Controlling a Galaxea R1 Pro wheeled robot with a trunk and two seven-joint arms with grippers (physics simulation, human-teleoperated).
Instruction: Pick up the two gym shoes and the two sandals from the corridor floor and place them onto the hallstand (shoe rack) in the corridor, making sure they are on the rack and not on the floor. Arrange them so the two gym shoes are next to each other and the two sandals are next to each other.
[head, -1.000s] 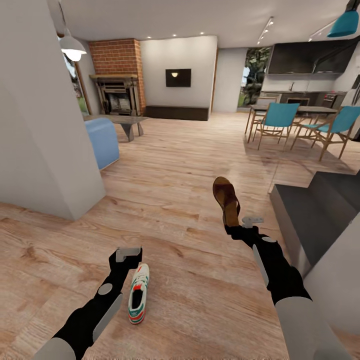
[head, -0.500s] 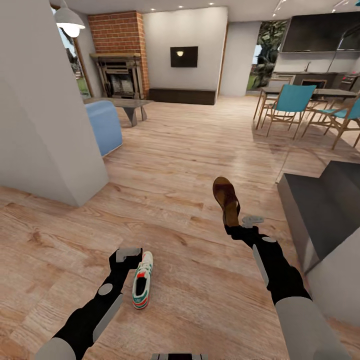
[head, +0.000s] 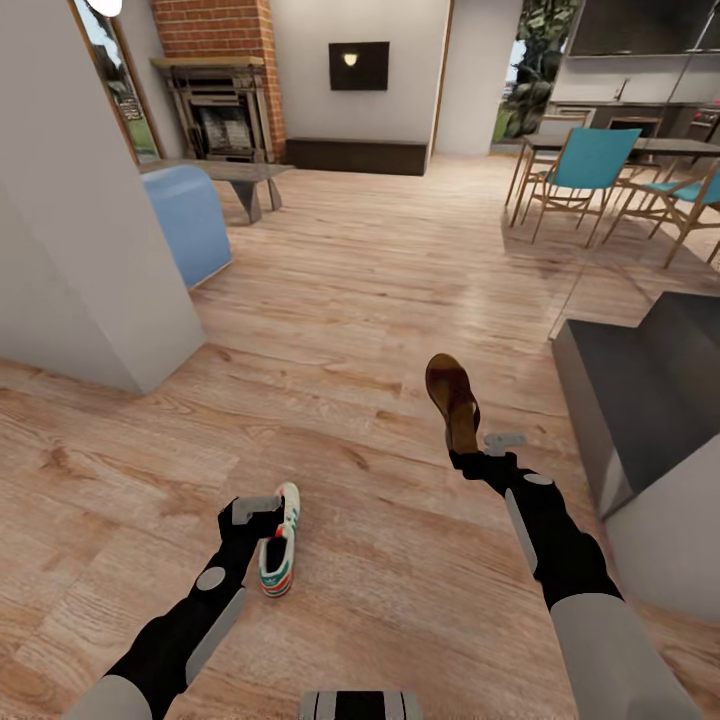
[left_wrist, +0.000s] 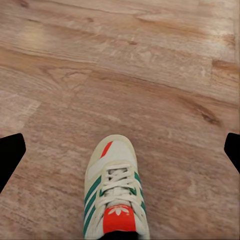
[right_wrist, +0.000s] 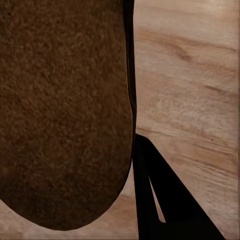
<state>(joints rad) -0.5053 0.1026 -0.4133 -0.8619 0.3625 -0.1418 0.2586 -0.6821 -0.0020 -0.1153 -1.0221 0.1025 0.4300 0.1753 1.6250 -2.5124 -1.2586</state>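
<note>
The right gripper (head: 470, 452) is closed on a sandal (head: 452, 398) by its near end; the sandal's long axis runs away from the robot, its far end lifted toward the open living room, and in the right wrist view its brown footbed (right_wrist: 62, 110) sits close against the camera. The left gripper (head: 262, 512) sits at the toe end of a gym shoe (head: 279, 541) on the corridor floor (head: 350, 300). The shoe lies just right of the left arm, heel near, toe pointing away from the robot. In the left wrist view the sneaker (left_wrist: 114, 192) sits centred between two dark finger tips spread wide to either edge, so the fingers look open, not clamped on it. The left arm is plainly the nearer one for this shoe. The hallstand cannot be made out; dark stair steps (head: 640, 400) stand at the right
</note>
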